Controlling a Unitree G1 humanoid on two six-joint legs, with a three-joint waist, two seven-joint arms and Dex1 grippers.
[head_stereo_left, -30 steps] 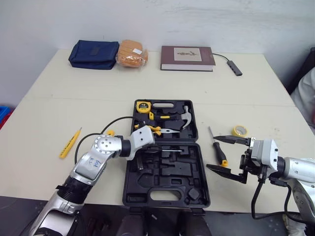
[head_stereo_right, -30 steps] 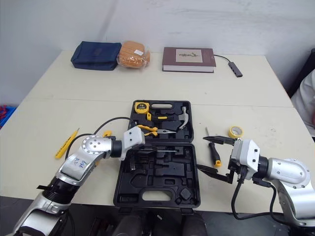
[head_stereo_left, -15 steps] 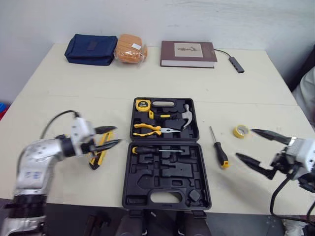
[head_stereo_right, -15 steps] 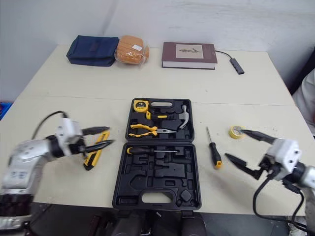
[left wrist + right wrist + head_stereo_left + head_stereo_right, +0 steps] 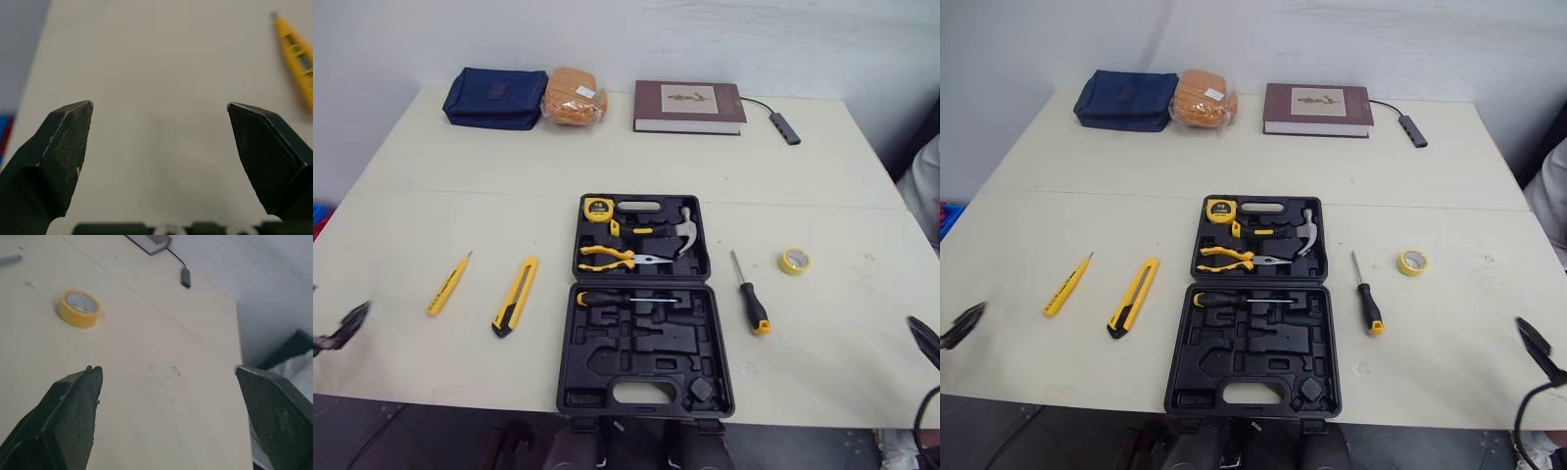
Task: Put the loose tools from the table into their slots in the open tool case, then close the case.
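The black tool case (image 5: 641,392) lies open mid-table. Its far half holds a tape measure (image 5: 598,209), hammer (image 5: 683,230) and pliers (image 5: 607,258); a screwdriver (image 5: 617,299) lies in the near half. Loose on the table are a yellow tester pen (image 5: 448,283) and a yellow utility knife (image 5: 516,295) left of the case, and a black-and-yellow screwdriver (image 5: 751,305) and a yellow tape roll (image 5: 794,260) right of it. My left gripper (image 5: 159,105) is open and empty at the table's left front edge, with the tester pen (image 5: 296,54) beyond it. My right gripper (image 5: 166,369) is open and empty at the right front edge, near the tape roll (image 5: 80,307).
Along the far edge lie a navy pouch (image 5: 499,98), a bagged loaf (image 5: 573,96), a brown book (image 5: 688,106) and a small hub on a cable (image 5: 783,127). Bare tabletop stretches between these and the case.
My left gripper has left the case, swung out to the table's left front edge and opened. The right gripper has drawn back to the right edge. The tools have not moved.
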